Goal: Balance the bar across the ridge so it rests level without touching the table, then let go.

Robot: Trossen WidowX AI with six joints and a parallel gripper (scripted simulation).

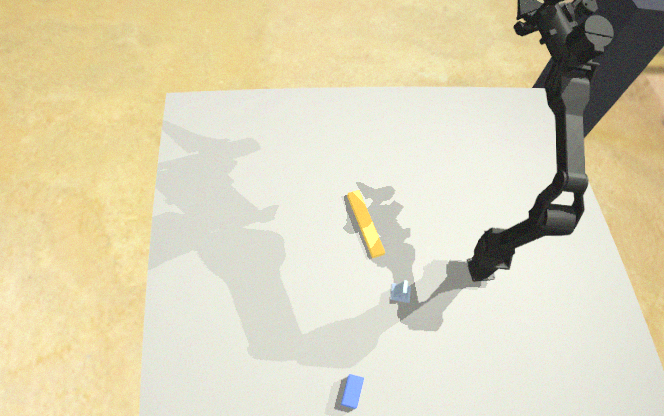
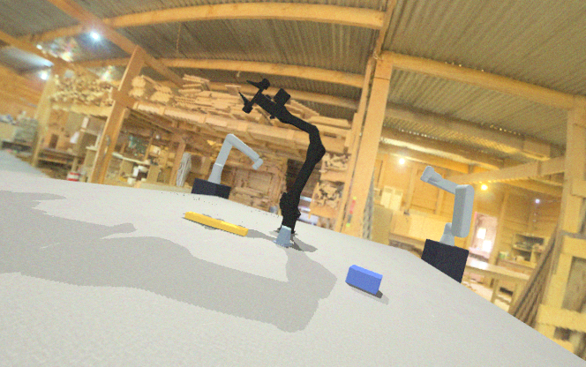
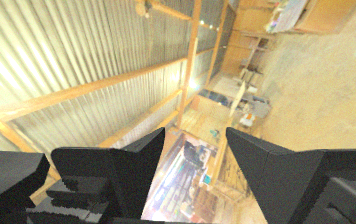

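Observation:
The yellow bar (image 1: 366, 224) (image 2: 216, 223) lies flat on the white table (image 1: 300, 125) (image 2: 397, 331). The small grey-blue ridge (image 1: 400, 294) (image 2: 283, 238) stands on the table just beyond the bar's near end in the top view, with nothing resting on it. The bar and the ridge are apart. My gripper (image 2: 244, 87) (image 3: 194, 131) is open and empty, raised high above the table and tilted upward. In the top view it is at the top right, partly cut off by the frame edge. The wrist view shows no bar or ridge.
A blue block (image 1: 353, 391) (image 2: 364, 280) lies on the table, nearer the bottom edge in the top view. My arm's base stands on the table to the right of the ridge there. Two pale grey arms (image 2: 462, 212) (image 2: 222, 154) on dark stands show beyond the table.

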